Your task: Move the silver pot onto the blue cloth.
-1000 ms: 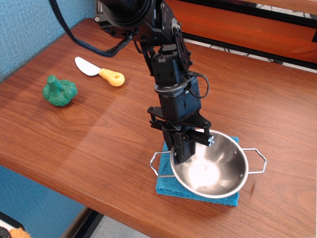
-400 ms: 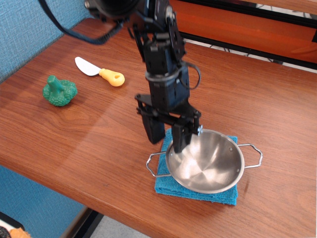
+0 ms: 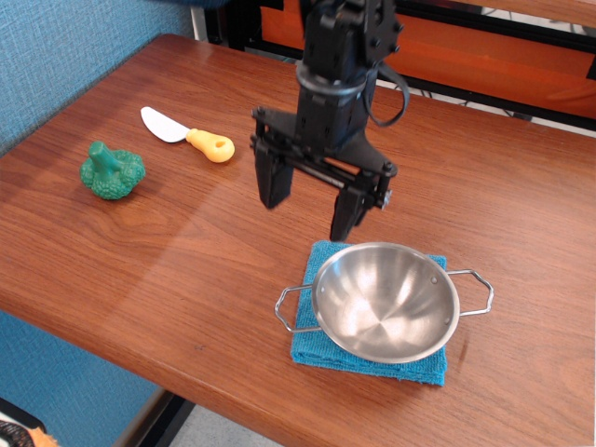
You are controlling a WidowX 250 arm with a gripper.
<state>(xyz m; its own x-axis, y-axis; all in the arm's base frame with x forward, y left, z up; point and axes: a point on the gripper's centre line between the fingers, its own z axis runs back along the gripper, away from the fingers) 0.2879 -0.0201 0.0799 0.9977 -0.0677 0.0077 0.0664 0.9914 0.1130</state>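
The silver pot (image 3: 386, 301) sits on the blue cloth (image 3: 317, 343) (job looks done). The gripper (image 3: 309, 201) hangs above the pot, fingers spread wide, holding nothing. Next, just move away.

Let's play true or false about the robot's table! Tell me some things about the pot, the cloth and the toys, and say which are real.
1. The silver pot sits on the blue cloth. True.
2. The gripper is squeezing the pot. False: it is open, above the pot, touching nothing.
3. The green broccoli lies inside the pot. False: it rests on the table, far to the left.
4. The toy knife has a yellow handle. True.
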